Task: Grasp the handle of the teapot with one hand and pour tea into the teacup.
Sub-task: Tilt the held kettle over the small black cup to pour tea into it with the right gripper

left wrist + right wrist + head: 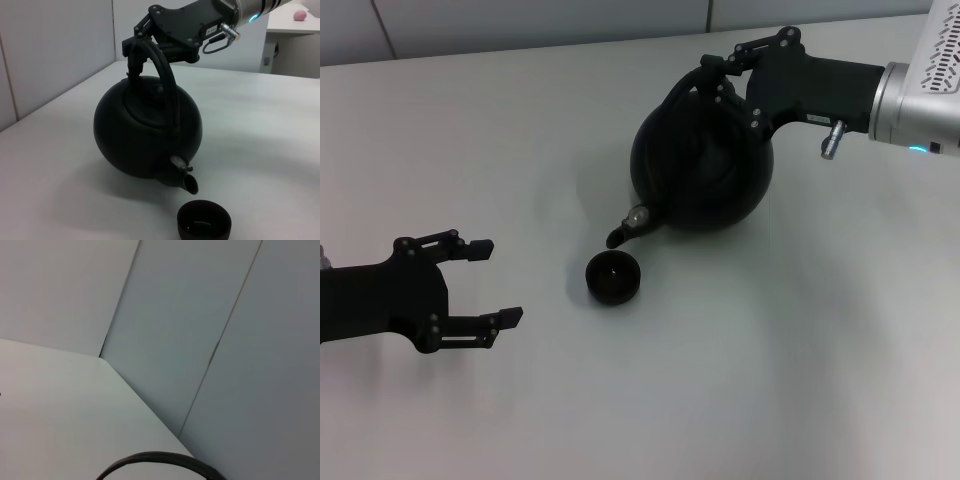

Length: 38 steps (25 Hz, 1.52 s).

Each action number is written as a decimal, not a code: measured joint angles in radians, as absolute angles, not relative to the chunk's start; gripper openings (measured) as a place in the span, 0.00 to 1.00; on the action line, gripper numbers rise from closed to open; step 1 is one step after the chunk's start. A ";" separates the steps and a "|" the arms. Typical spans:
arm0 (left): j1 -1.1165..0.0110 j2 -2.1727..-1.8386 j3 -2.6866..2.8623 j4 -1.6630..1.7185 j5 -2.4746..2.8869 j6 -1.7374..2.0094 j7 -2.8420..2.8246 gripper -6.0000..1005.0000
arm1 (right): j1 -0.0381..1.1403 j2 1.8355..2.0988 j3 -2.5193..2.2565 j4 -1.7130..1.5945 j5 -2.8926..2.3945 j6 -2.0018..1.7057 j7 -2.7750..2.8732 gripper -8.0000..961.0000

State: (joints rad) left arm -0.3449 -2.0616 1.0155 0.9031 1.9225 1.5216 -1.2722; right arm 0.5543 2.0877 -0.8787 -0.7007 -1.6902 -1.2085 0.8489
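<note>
The black teapot [700,165] hangs tilted above the table, its spout [623,233] pointing down just above the small black teacup [613,277]. My right gripper [718,75] is shut on the teapot's arched handle [695,78] at the top. In the left wrist view the teapot [147,132] leans spout-down [186,179] over the teacup [204,221], with the right gripper [142,42] clamped on the handle [165,75]. No tea stream shows. My left gripper [495,282] is open and empty at the left, apart from the cup. The right wrist view shows only an arc of the handle [160,458].
The white table [770,350] runs to a grey wall [520,20] at the back. A pink object [300,15] sits on a far desk in the left wrist view.
</note>
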 joint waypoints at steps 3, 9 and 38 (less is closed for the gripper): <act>-0.346 -2.062 1.016 0.900 1.921 1.520 -1.272 0.87 | 0.543 2.088 -0.912 -0.725 -1.691 -1.203 0.849 0.15; -0.345 -2.062 1.016 0.900 1.920 1.515 -1.272 0.87 | 0.511 2.089 -1.024 -0.792 -1.684 -1.135 0.849 0.15; -0.351 -2.063 1.015 0.897 1.917 1.491 -1.273 0.87 | 0.462 2.088 -1.079 -0.857 -1.572 -1.109 0.781 0.10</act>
State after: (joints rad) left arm -0.3513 -2.0632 1.0154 0.8974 1.9174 1.4905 -1.2725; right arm 0.4616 2.0882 -1.0794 -0.8566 -1.5722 -1.1087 0.7807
